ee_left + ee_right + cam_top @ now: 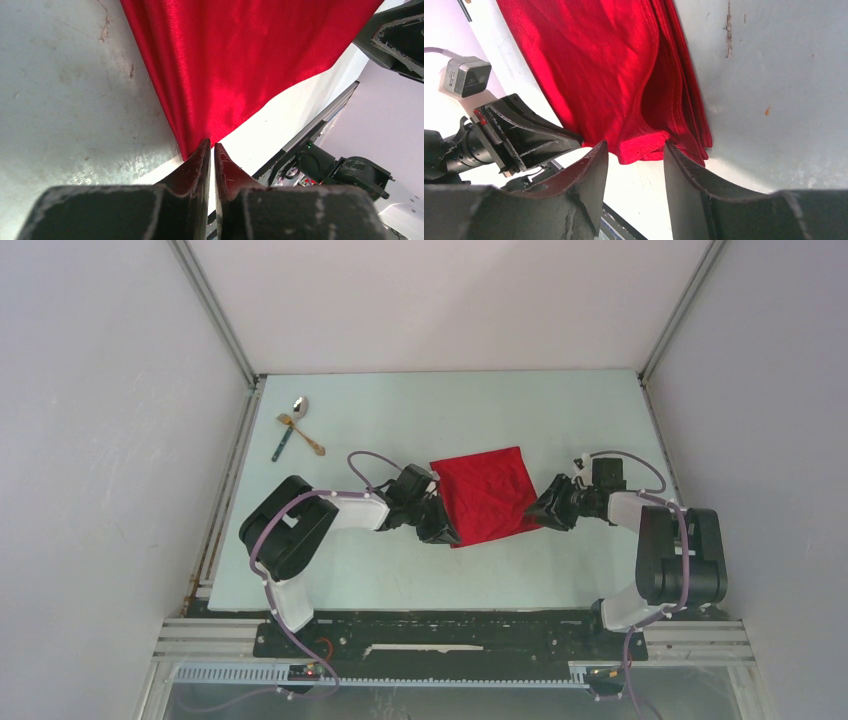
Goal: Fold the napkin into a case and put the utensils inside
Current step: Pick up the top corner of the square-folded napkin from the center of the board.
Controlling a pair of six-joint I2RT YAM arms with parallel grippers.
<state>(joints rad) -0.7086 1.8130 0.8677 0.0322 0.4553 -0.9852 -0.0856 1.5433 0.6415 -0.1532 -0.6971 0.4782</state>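
A red napkin (487,493) lies near the middle of a pale table (420,410), a rough square turned slightly askew, with one robot arm at each of its near corners. The left gripper (440,528) sits at the near left corner. Seen from its wrist camera, the left gripper (211,145) has its two fingers drawn almost together, and the pointed tip of the napkin (235,55) is pinched between them, the cloth fanning out in creases toward the far side. The right gripper (548,510) sits at the near right corner. Its wrist camera shows the right gripper (636,147) with its fingers standing about half apart and clasping nothing. The corner of the napkin (594,65) lies in the gap at their tips without either finger pressing on it. Along the cloth's right edge, several stacked layers show. Well apart from the cloth, in the far left corner of the table, the cutlery lies in a loose cluster: a shiny teal-handled spoon (299,406) and a small gold fork (300,434) lying across it.
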